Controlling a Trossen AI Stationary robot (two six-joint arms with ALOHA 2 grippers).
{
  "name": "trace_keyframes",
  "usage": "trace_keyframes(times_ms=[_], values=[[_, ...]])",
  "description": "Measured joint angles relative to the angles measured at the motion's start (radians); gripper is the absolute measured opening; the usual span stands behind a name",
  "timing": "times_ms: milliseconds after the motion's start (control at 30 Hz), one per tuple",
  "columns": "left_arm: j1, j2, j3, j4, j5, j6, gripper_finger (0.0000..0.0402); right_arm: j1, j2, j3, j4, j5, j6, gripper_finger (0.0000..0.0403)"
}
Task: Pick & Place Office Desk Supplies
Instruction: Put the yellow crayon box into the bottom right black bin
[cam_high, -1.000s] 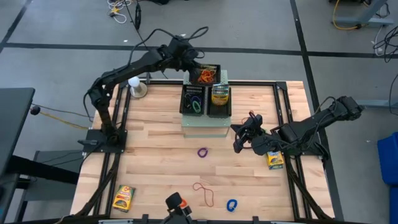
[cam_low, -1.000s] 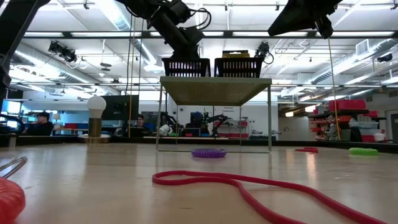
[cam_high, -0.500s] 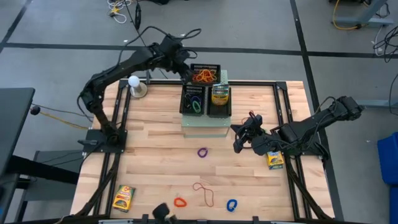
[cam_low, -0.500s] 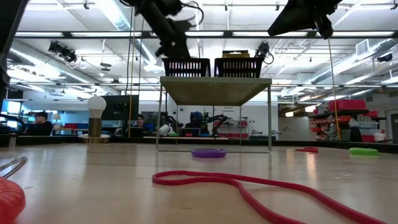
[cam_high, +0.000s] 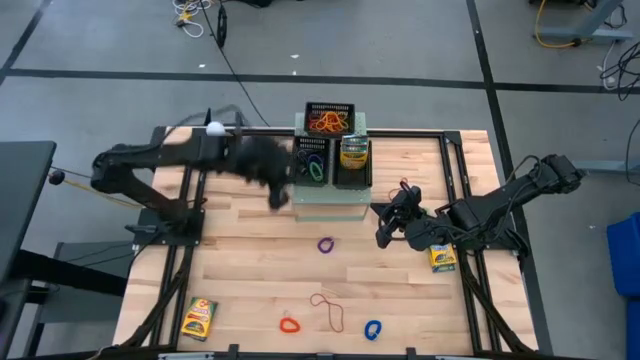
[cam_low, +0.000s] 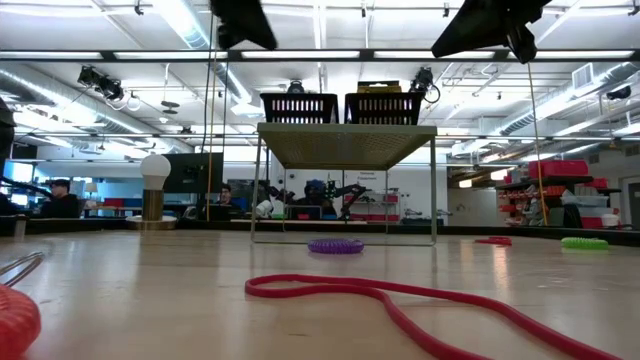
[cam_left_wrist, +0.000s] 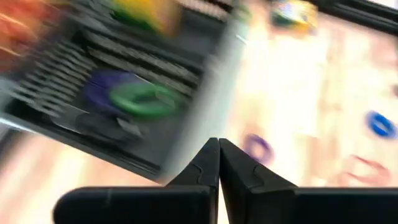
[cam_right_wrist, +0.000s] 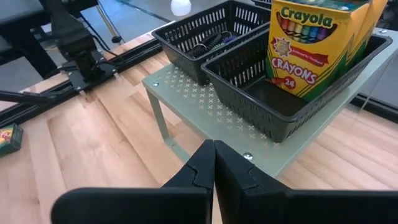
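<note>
We're swinging the left pincer (cam_high: 277, 197) — closed, empty — toward the yellow crayon box at the table's bottom left; right pincer (cam_high: 386, 232) closed, parked.

A grey floor (cam_high: 420, 40) crossed by dark lines is surrounding the wooden desk (cam_high: 250, 260). Long ceiling lights (cam_low: 190, 20) are shining over the open workshop, where a person (cam_low: 62, 198) is sitting at far workstations beside a white globe lamp (cam_low: 154, 170).
</note>
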Motion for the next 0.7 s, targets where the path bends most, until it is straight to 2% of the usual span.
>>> trace_keyframes(times_ms=[167,400,567,700], values=[[-0.25,-0.078,-0.18,0.01,-0.043,-0.228,0.0008,0.0,0.0,0.0,0.001,-0.005,-0.035,0.0009],[-0.623,-0.087,-0.282,-0.136,-0.029,-0.579,0.0008,0.0,0.0,0.0,0.001,-0.064,-0.134,0.0009],[-0.808,-0.074,-0.326,-0.167,0.037,-0.84,0.0021,0.0,0.0,0.0,0.002,-0.1,-0.17,0.0009],[-0.91,-0.043,-0.357,-0.168,0.146,-0.938,0.0058,0.0,0.0,0.0,0.002,-0.121,-0.187,0.0009]])
